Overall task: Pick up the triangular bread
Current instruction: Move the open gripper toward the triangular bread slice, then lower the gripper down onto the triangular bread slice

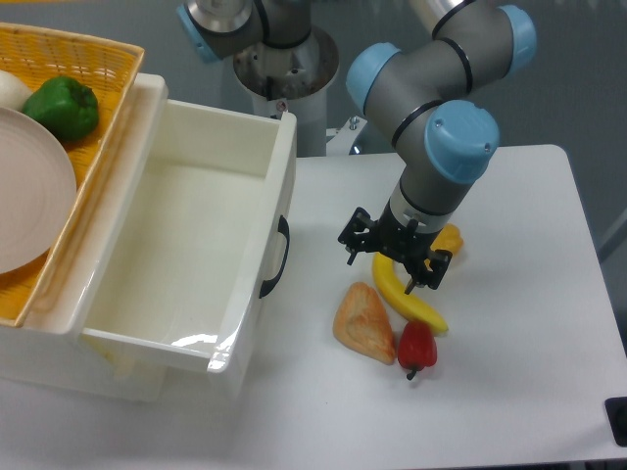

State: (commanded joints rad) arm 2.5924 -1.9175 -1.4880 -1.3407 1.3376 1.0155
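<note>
The triangular bread [364, 322], a puffy tan-orange pastry, lies on the white table [509, 392] just right of the white bin. My gripper [384, 274] hangs above and slightly right of it, over the upper end of the yellow banana [407, 298]. Its fingers are spread apart with nothing between them, so it is open. The bread is fully in view and untouched.
A red pepper [416, 346] sits against the bread's right side, under the banana's tip. A yellow-orange item [449, 239] peeks from behind the wrist. A large white bin [196, 235] stands to the left, with a wicker basket [98, 157] holding a plate and green pepper [63, 106].
</note>
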